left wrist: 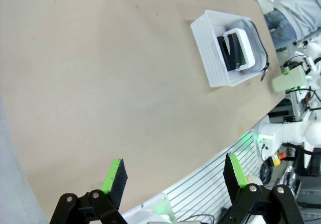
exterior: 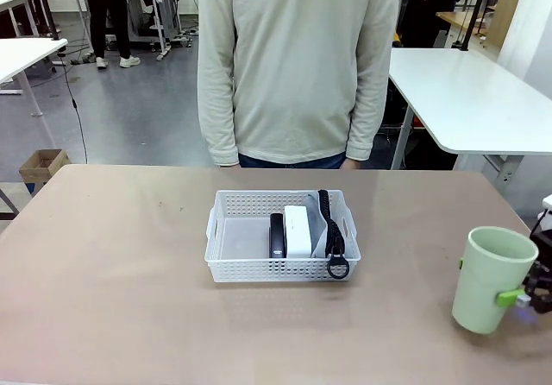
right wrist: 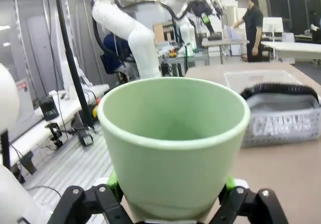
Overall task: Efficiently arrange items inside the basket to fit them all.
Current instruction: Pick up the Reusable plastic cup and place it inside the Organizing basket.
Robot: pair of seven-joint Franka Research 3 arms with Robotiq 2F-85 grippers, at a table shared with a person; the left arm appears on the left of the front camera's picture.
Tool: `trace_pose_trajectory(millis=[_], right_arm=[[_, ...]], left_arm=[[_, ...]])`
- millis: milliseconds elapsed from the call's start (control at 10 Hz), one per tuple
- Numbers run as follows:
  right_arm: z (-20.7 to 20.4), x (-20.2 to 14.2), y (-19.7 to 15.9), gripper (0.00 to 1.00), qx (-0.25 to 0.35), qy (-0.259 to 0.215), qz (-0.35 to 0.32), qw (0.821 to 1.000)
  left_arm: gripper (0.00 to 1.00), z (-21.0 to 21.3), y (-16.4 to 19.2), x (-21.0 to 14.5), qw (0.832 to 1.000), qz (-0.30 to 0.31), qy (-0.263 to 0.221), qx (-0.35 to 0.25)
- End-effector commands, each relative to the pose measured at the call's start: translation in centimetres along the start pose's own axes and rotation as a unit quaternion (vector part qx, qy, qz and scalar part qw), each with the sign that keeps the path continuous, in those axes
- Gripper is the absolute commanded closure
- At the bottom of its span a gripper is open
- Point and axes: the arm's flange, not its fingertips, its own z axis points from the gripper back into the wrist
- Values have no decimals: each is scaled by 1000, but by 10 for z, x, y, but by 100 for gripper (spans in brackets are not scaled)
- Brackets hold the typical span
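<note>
The white lattice basket (exterior: 259, 268) sits mid-table. In its right half a black stapler (exterior: 277, 234), a white block (exterior: 298, 230) and the grey pouch (exterior: 317, 228) with its black strap stand side by side; the left half is bare. A pale green cup (exterior: 487, 281) leans slightly at the table's right edge, with my right gripper (exterior: 504, 297) shut on its lower part. From the right wrist, the cup (right wrist: 173, 138) sits between the right gripper (right wrist: 170, 204) fingers, the pouch (right wrist: 281, 108) behind. My left gripper (left wrist: 173, 176) hangs open over the table's near edge, far from the basket (left wrist: 208, 53).
A person in a pale sweater (exterior: 297, 66) stands at the far side of the table, hands down at the sides. Bare tabletop surrounds the basket. A white table (exterior: 466, 100) stands behind at the right.
</note>
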Motion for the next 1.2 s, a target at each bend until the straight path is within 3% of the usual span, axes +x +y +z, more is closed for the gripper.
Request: trace_pose_trajectory(millis=[0, 200, 500, 600, 700, 1100], right_arm=[[-8, 78, -2, 74, -21, -8, -64, 998], [-41, 138, -21, 74, -135, 44, -127, 982], [-93, 176, -43, 74, -165, 146, -134, 966], [-106, 176, -39, 74, -135, 193, -125, 964], [-69, 178, -37, 74, -164, 108, -117, 974], [-69, 178, -37, 74, -164, 108, -117, 974]], left_arm=[[0, 2, 3, -3, 1000, -11, 4, -2], [0, 2, 3, -3, 1000, -11, 4, -2], [0, 2, 3, -3, 1000, -11, 4, -2], [0, 2, 3, -3, 1000, -11, 4, -2], [0, 2, 3, -3, 1000, -11, 4, -2], [0, 2, 3, -3, 1000, -11, 4, -2]])
